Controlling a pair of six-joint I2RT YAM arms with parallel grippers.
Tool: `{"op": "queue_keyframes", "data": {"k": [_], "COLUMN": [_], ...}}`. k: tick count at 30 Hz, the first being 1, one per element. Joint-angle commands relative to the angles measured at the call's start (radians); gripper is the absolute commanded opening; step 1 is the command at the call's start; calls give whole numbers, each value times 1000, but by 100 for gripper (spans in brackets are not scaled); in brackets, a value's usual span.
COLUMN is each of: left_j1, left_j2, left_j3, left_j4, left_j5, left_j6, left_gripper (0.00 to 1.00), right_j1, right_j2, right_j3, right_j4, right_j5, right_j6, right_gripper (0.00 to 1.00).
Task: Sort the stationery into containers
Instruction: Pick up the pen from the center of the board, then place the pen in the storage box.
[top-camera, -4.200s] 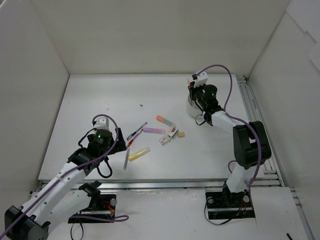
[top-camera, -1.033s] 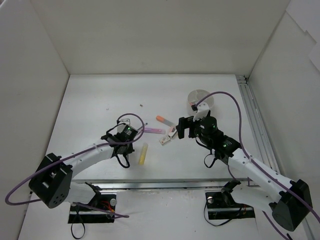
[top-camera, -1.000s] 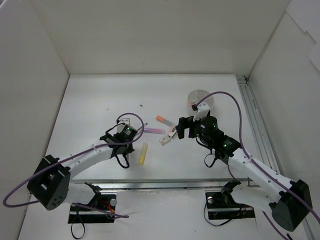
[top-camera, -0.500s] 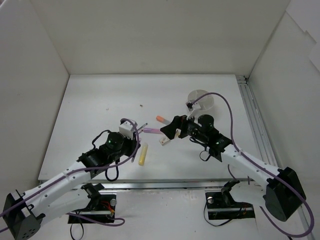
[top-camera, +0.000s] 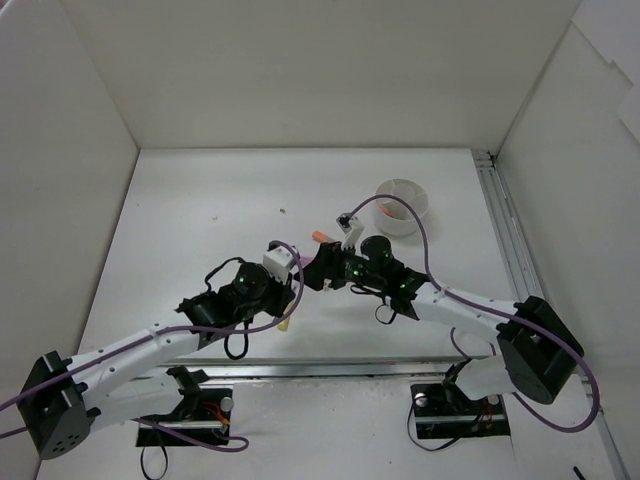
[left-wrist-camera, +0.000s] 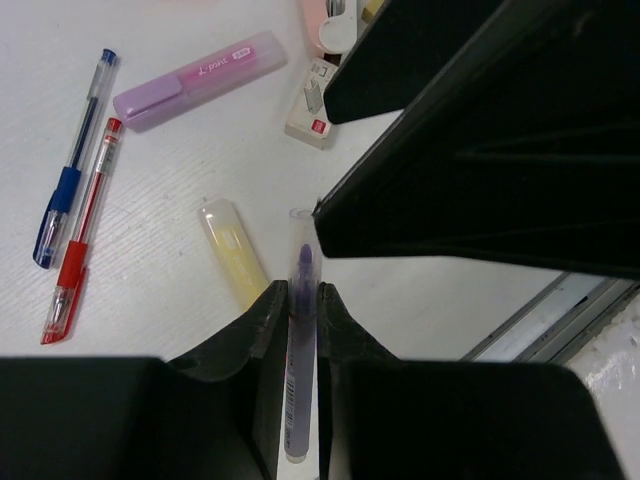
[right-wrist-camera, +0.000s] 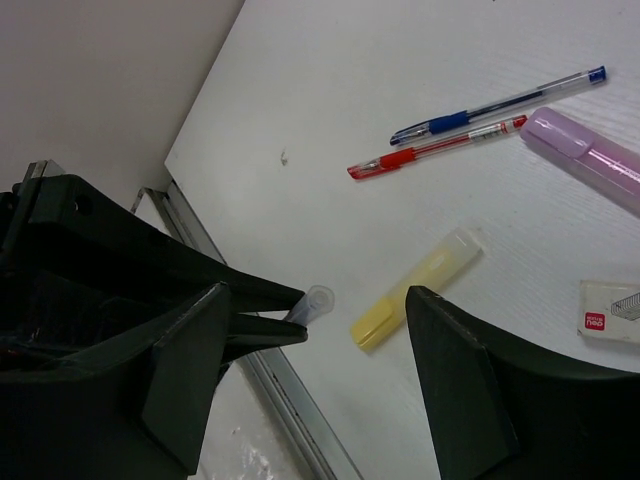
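Note:
A clear purple pen (left-wrist-camera: 301, 330) is held off the table, with my left gripper (left-wrist-camera: 301, 290) shut on it. Its tip (right-wrist-camera: 318, 298) pokes out between the spread jaws of my right gripper (right-wrist-camera: 318, 293), which is open and touches nothing. The two grippers meet nose to nose at mid-table, left gripper (top-camera: 293, 278) against right gripper (top-camera: 312, 274). Below them lie a yellow marker (right-wrist-camera: 420, 285), a blue pen (right-wrist-camera: 500, 105), a red pen (right-wrist-camera: 435, 148), a pink marker (right-wrist-camera: 590, 155) and a small white block (right-wrist-camera: 610, 312). The round white dish (top-camera: 420, 215) stands at the back right.
An orange marker (top-camera: 320, 236) lies just behind the right gripper. White walls close in the table on three sides. A metal rail (top-camera: 505, 230) runs along the right edge and another along the near edge (right-wrist-camera: 290, 410).
The left arm has swung right and lifted the purple pen. The right gripper has come left from beside the white block to face it, its jaws now either side of the pen's tip.

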Motion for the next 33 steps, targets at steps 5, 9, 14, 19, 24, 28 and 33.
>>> {"op": "queue_keyframes", "data": {"k": [5, 9, 14, 19, 24, 28, 33], "left_j1": [-28, -28, -28, -28, -28, -28, -28], "left_j2": [31, 25, 22, 34, 53, 42, 28], "left_j3": [85, 82, 81, 81, 75, 73, 81], "left_j4": [89, 97, 110, 113, 169, 178, 158], "left_j5": [-71, -77, -69, -58, -34, -34, -61], "left_j6": [10, 7, 13, 17, 20, 20, 10], "left_gripper": [0, 0, 0, 0, 0, 0, 8], "right_j1": [34, 36, 46, 56, 60, 60, 60], "right_j2": [29, 50, 63, 69, 84, 87, 63], "right_j3": [41, 35, 44, 62, 79, 79, 76], "right_j4": [104, 104, 104, 106, 106, 106, 103], "right_j5": [51, 51, 54, 52, 43, 48, 73], "right_j6": [49, 66, 72, 57, 60, 57, 39], "right_gripper": [59, 54, 43, 35, 34, 20, 0]}}
